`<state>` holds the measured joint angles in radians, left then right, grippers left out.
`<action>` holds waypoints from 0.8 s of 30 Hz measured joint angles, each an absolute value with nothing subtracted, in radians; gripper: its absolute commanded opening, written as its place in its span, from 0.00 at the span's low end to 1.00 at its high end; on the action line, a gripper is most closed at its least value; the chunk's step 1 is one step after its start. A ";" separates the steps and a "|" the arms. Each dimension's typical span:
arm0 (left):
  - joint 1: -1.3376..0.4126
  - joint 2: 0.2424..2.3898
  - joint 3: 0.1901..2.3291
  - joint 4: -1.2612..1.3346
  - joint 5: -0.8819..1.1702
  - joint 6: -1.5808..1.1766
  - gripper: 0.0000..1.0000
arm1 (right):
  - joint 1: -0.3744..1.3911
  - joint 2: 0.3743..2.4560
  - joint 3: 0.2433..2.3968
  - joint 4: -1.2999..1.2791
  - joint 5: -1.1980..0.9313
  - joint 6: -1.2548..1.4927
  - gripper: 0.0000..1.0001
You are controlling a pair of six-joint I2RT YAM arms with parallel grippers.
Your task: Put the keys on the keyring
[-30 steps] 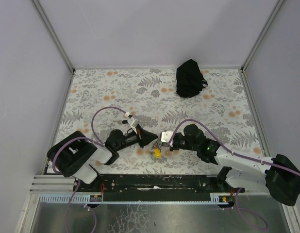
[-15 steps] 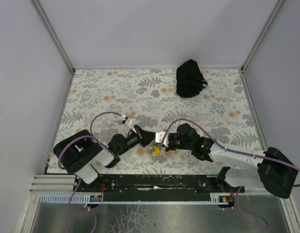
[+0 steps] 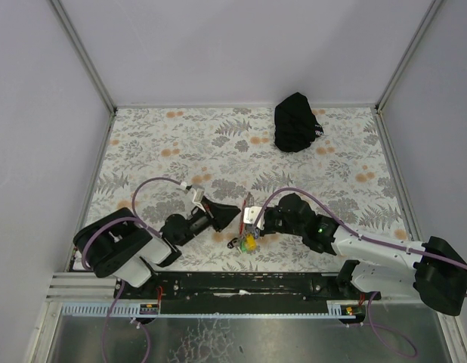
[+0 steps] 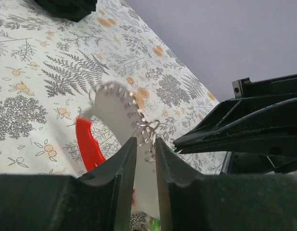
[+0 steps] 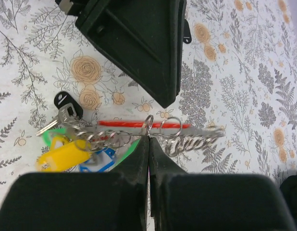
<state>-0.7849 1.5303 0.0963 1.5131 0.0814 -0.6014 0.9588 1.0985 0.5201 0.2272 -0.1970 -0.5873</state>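
Right gripper fully closed, tips pinching the silvery ring of the keyring, a bunch with a red curved strap, silver chain and yellow plastic tag. Strap lies crosswise just past those tips. Left gripper cracked open, narrow gap, nothing visibly gripped, its tip just beyond the strap. Blue-tagged key and green-tagged key sit in the bunch to one side of the right fingers, by the yellow tag. Can't tell if they're threaded on.
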 measured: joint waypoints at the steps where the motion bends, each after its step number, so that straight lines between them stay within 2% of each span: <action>1: -0.784 1.525 0.093 1.514 0.091 -0.586 0.27 | 0.961 1.098 0.520 0.221 -0.194 -0.592 0.00; 4: -0.765 1.521 0.089 1.514 0.143 -0.540 0.32 | 0.962 1.098 0.520 0.206 -0.191 -0.604 0.00; 10: -0.698 1.556 0.108 1.517 0.352 -0.409 0.35 | 0.962 1.090 0.520 0.190 -0.191 -0.624 0.00; 18: -0.684 1.551 0.144 1.463 0.545 -0.187 0.36 | 0.962 1.090 0.520 0.171 -0.192 -0.633 0.00; 24: -0.684 1.532 0.186 1.368 0.618 -0.063 0.36 | 0.962 1.090 0.520 0.166 -0.195 -0.633 0.00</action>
